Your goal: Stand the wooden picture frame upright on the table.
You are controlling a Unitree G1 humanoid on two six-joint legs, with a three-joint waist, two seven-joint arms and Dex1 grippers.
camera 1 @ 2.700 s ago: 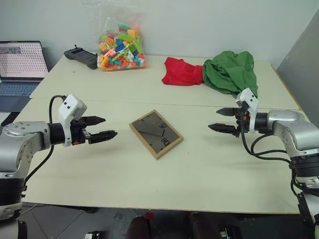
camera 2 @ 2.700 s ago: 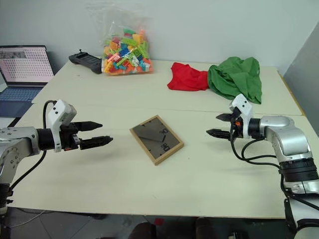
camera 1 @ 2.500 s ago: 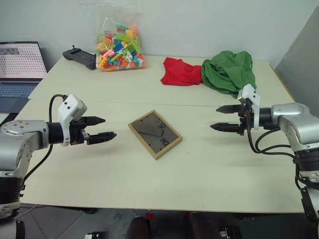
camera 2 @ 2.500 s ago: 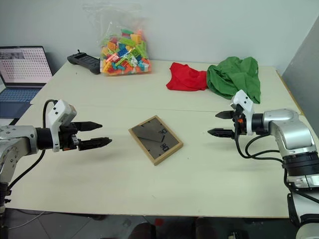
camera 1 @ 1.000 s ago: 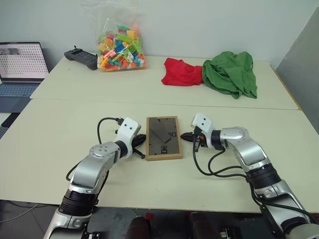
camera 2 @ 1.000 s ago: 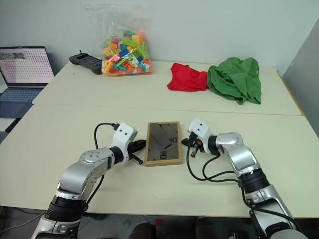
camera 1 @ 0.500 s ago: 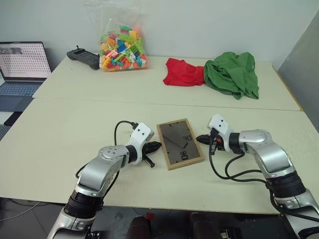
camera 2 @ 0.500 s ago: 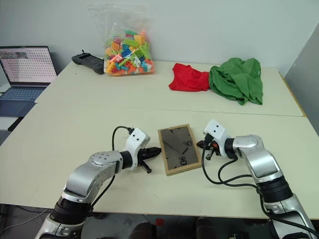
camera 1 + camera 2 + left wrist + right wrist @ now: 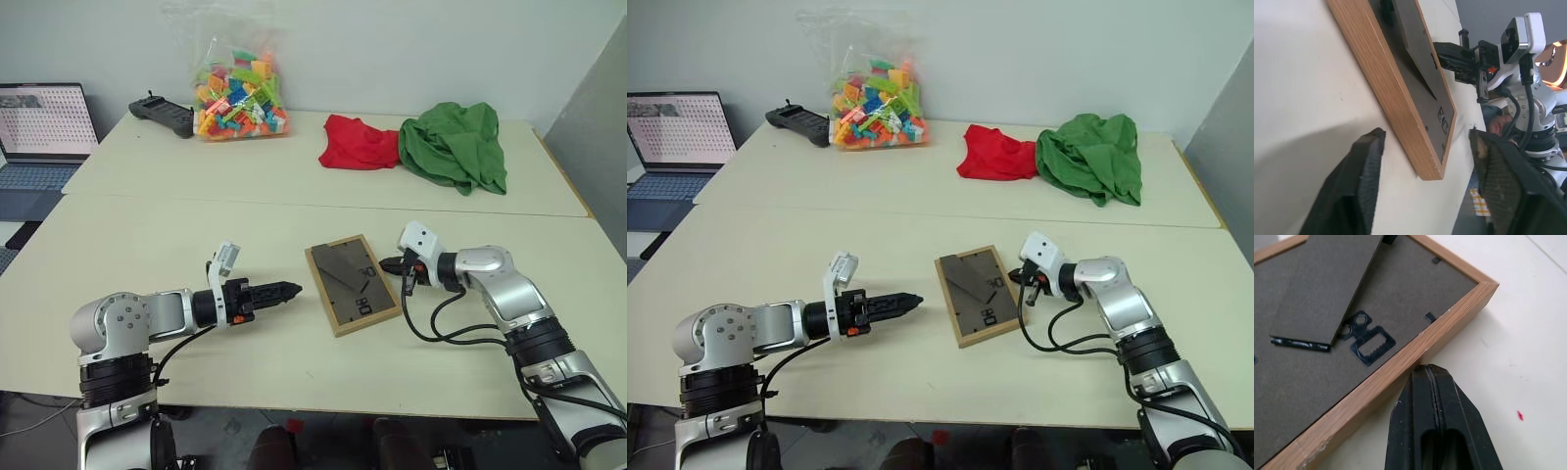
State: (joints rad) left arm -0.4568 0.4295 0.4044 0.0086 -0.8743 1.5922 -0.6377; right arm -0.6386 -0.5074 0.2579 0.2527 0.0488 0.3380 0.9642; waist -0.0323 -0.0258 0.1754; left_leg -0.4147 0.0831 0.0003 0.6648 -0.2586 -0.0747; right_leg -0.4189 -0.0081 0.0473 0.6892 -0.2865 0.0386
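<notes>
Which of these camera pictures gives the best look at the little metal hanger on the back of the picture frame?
The right wrist view: the hanger sits close up on the wooden picture frame's dark back, beside the fold-out stand. In the head views it is only a tiny mark; the left wrist view sees the back nearly edge-on.

No text, number or brand can be read anywhere. The laptop point(image 9: 44, 122), well beyond the left gripper point(image 9: 292, 289) and off to its left, has a screen covered in rows of small marks that are too fine to make out. On the dark back of the frame point(image 9: 353, 284), just beside the tip of the right gripper point(image 9: 385, 264), the small dark shapes are metal hanger fittings rather than print.
</notes>
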